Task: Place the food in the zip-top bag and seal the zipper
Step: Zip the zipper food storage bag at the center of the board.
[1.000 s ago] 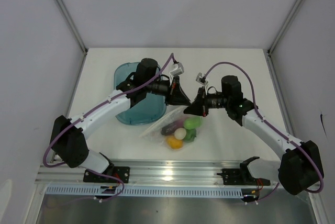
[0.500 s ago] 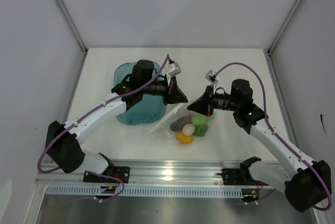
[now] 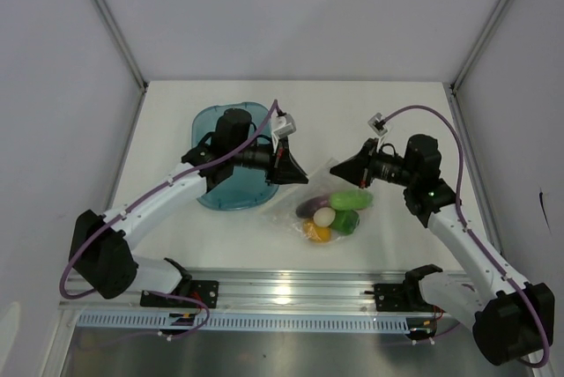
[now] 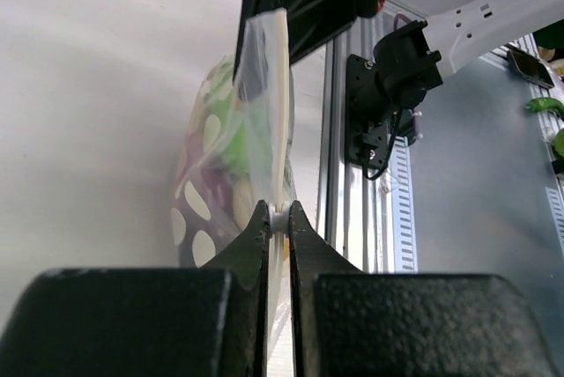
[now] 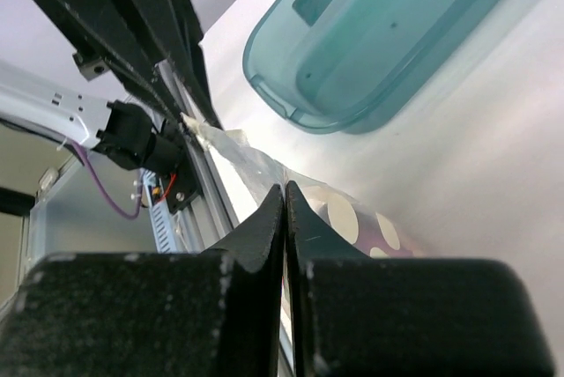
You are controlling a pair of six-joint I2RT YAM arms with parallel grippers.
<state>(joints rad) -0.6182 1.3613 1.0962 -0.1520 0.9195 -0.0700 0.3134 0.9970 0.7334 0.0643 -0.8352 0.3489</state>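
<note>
Dotted zip-top bag (image 3: 328, 210) near middle of desk (image 3: 405, 113), toward near edge; food (image 3: 350, 198) all inside, showing through film. Zipper (image 4: 280, 104) stretched between both tools. Left tool (image 4: 275, 216) clamped shut on zipper near its middle; right tool (image 5: 284, 203) pinched shut on zip-top bag at one end. Step judged: sealing. To do well – anchor one end, run other along strip, firm even pinch, strip straight, no film folds caught. Teal tub (image 3: 233, 161) just beside, toward left edge
</note>
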